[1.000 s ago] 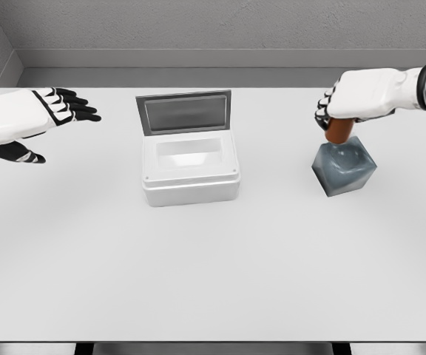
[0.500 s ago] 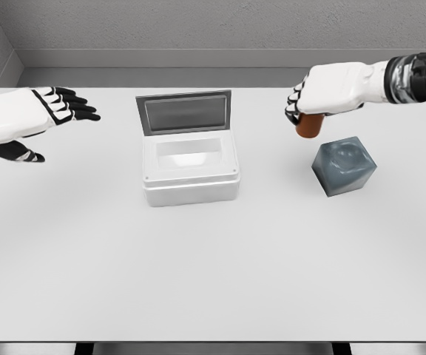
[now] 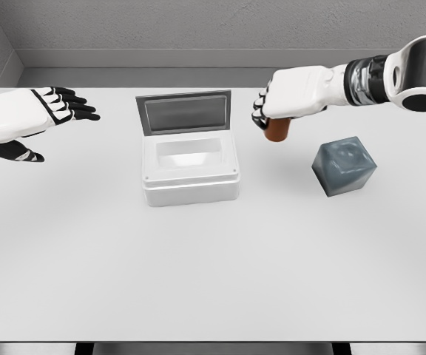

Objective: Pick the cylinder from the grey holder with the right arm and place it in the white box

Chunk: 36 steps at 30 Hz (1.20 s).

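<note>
Carrying the cylinder (image 3: 277,129) leftward, the right hand (image 3: 291,95) now sits between the grey holder (image 3: 344,166) and the white box (image 3: 189,166); half a second ago it was just off the holder's far-left corner, and a second ago it was directly above the holder with the cylinder's lower end at the socket. The fingers are curled tight around the cylinder's upper part, so only its lower half shows beneath the palm, clear of the table (image 3: 213,274). From the box, the cylinder lies at about two o'clock, just beyond the right rim; from the holder it is at roughly ten o'clock. The holder has not shifted across the three moments, nor has the box.

The cylinder is a smooth, matte, rust-brown round stub. The holder is a slate-grey cube with a faintly glossy, mottled surface, sitting rotated on the table, its top dished by a round recess. The box is white, hard-looking and round-cornered, with a rectangular cavity and a grey-framed lid (image 3: 184,112) standing open at its twelve o'clock edge.

The left hand (image 3: 28,118) hovers at nine o'clock as before, fingers spread and holding nothing.
</note>
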Available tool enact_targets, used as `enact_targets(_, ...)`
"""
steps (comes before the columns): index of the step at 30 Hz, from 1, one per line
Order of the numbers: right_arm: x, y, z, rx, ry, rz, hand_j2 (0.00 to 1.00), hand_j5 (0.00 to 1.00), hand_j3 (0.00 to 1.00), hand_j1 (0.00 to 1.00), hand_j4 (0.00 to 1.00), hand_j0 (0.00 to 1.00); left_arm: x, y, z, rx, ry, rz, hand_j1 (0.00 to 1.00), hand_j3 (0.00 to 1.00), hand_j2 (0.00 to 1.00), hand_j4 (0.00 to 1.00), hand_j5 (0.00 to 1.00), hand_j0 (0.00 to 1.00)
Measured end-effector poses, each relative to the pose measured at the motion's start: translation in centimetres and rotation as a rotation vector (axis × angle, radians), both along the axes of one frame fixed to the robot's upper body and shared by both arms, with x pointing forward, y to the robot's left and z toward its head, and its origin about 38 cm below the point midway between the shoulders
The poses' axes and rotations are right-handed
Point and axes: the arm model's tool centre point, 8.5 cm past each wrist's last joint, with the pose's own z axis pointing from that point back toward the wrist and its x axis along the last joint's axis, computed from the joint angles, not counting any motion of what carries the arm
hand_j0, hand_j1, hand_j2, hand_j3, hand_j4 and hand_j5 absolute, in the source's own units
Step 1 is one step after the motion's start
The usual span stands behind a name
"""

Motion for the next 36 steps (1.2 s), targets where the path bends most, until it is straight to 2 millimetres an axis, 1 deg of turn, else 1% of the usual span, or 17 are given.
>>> enact_targets(1, 0.0, 0.3, -0.1, 0.002, 0.001, 0.005, 0.39, 0.39, 0.39, 0.39, 0.39, 0.39, 0.1, -0.2, 0.5, -0.002, -0.011, -0.004, 1.00, 1.00, 1.00, 1.00, 1.00, 1.00)
enact_targets(3, 0.0, 0.9, -0.1, 0.005, 0.001, 0.015, 0.39, 0.39, 0.39, 0.39, 0.39, 0.39, 0.0, -0.5, 0.6, -0.004, -0.016, -0.017, 1.00, 1.00, 1.00, 1.00, 1.00, 1.00)
enact_targets(6, 0.0, 1.8, -0.2, 0.006, -0.001, 0.033, 0.39, 0.39, 0.39, 0.39, 0.39, 0.39, -0.2, -0.9, 0.1, 0.003, -0.001, -0.027, 1.00, 1.00, 1.00, 1.00, 1.00, 1.00)
enact_targets(11, -0.1, 3.2, 0.1, 0.008, -0.013, 0.059, 0.39, 0.39, 0.39, 0.39, 0.39, 0.39, -0.1, -0.8, -0.4, 0.013, 0.013, -0.023, 1.00, 1.00, 1.00, 1.00, 1.00, 1.00)
enact_targets(19, -0.2, 5.0, 0.1, 0.007, -0.026, 0.092, 0.39, 0.39, 0.39, 0.39, 0.39, 0.39, 0.2, -0.7, 0.1, 0.013, 0.000, -0.018, 1.00, 1.00, 1.00, 1.00, 1.00, 1.00)
enact_targets(27, -0.4, 6.2, 0.0, 0.013, -0.027, 0.117, 0.39, 0.39, 0.39, 0.39, 0.39, 0.39, 0.2, -0.3, -0.9, 0.065, 0.015, -0.008, 1.00, 1.00, 1.00, 1.00, 1.00, 1.00)
enact_targets(32, -0.5, 7.0, 0.5, 0.018, -0.035, 0.133, 0.39, 0.39, 0.39, 0.39, 0.39, 0.39, 0.4, -0.4, -0.9, 0.081, 0.015, -0.008, 1.00, 1.00, 1.00, 1.00, 1.00, 1.00)
enact_targets(34, -0.6, 7.4, 0.7, 0.020, -0.040, 0.141, 0.39, 0.39, 0.39, 0.39, 0.39, 0.39, 0.5, -0.5, -0.2, 0.080, -0.003, -0.012, 1.00, 1.00, 1.00, 1.00, 1.00, 1.00)
enact_targets(36, -0.7, 7.9, 0.7, 0.023, -0.039, 0.150, 0.39, 0.39, 0.39, 0.39, 0.39, 0.39, 0.6, -0.6, 0.1, 0.080, -0.009, -0.014, 1.00, 1.00, 1.00, 1.00, 1.00, 1.00)
